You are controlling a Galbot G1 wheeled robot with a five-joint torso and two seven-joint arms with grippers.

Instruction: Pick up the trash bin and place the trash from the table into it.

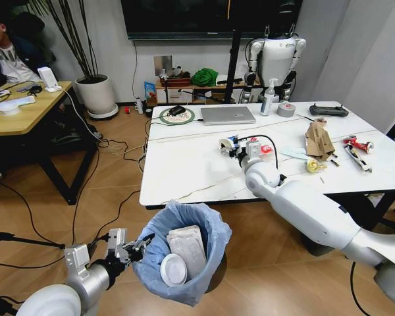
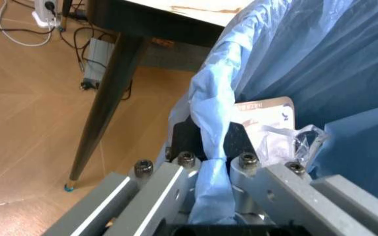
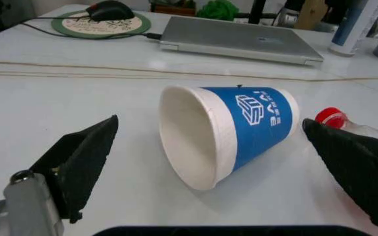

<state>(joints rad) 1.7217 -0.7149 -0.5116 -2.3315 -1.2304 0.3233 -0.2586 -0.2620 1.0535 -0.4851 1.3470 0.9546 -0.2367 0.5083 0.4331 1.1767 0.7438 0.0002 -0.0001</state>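
Nearest to us, our left gripper (image 1: pixel 133 250) holds the trash bin (image 1: pixel 184 258) up below the near edge of the table (image 1: pixel 184 164), its fingers pinched on the bag-covered rim. Our right gripper (image 1: pixel 236 146) is out over the tabletop with its fingers (image 3: pixel 84 157) spread wide on either side of the paper cup (image 3: pixel 225 132), which lies on its side between them untouched, its open mouth turned toward the left finger and its long axis running across from one finger to the other. We judge that a straight close would catch the cup end to end. From the right wrist we see the cup's lie and a red-capped bottle (image 3: pixel 346 125) just beside it; the left wrist view shows the blue liner (image 2: pixel 212 147) clamped between the jaws; the head view shows a lid and packet already in the bin.
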